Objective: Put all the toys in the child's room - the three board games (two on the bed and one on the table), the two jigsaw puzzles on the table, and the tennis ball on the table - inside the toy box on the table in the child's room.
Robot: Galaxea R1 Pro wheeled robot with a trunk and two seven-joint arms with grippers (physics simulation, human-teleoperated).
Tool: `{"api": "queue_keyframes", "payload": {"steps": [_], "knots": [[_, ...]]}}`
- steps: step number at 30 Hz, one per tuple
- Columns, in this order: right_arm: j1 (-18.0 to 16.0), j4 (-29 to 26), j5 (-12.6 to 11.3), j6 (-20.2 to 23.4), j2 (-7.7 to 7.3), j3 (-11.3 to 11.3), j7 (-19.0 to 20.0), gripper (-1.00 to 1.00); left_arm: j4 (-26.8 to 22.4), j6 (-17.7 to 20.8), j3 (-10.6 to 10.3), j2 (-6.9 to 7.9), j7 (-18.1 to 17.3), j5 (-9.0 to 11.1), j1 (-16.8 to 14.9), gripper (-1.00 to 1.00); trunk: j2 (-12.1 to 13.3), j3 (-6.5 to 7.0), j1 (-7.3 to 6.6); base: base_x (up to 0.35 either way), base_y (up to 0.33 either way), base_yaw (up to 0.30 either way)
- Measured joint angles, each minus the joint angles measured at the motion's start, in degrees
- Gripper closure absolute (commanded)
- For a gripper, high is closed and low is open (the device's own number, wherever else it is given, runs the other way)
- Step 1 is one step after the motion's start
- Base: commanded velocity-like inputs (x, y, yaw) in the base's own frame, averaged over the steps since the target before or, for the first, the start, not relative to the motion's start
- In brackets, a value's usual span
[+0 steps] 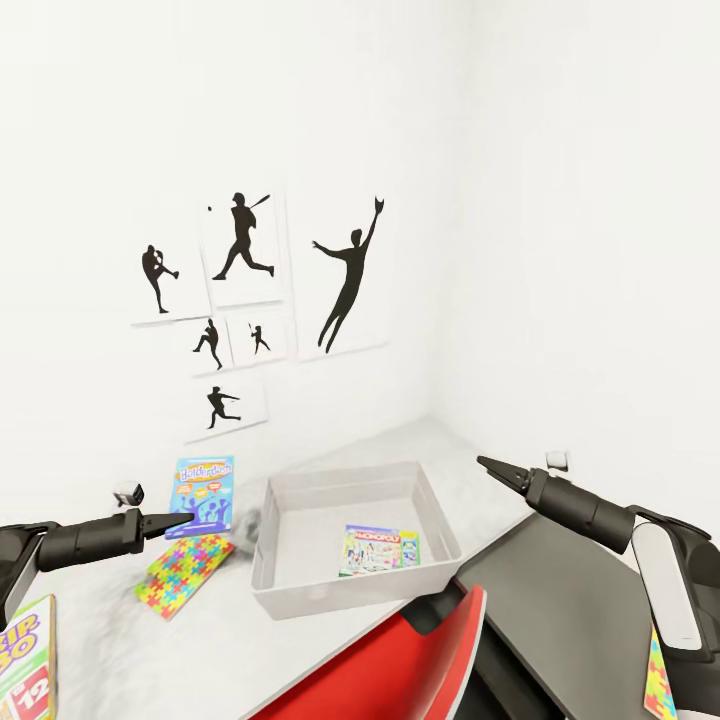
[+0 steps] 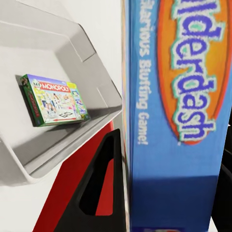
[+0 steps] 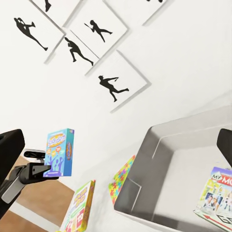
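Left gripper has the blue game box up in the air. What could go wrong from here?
1. The left gripper pinches the blue game box near one edge; it may pivot or slip.
2. It hangs short of the toy box, so an early release would probably land it on the jigsaw puzzle.

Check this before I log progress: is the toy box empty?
No: the head view shows a Monopoly game box lying flat inside the toy box.

Small game box [image 1: 379, 550] inside toy box [image 1: 300, 590]
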Motion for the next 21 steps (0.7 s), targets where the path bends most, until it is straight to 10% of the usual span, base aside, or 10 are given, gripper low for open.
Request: {"api": "queue_keyframes", "payload": {"steps": [21], "knots": [[0.00, -0.09, -0.68, 0.48, -0.51, -0.26, -0.02, -1.00, 0.00, 0.00, 0.00, 0.00, 0.00, -0.06, 0.00, 1.00, 0.00, 0.00, 0.00, 0.000, 0.000, 0.000]]}}
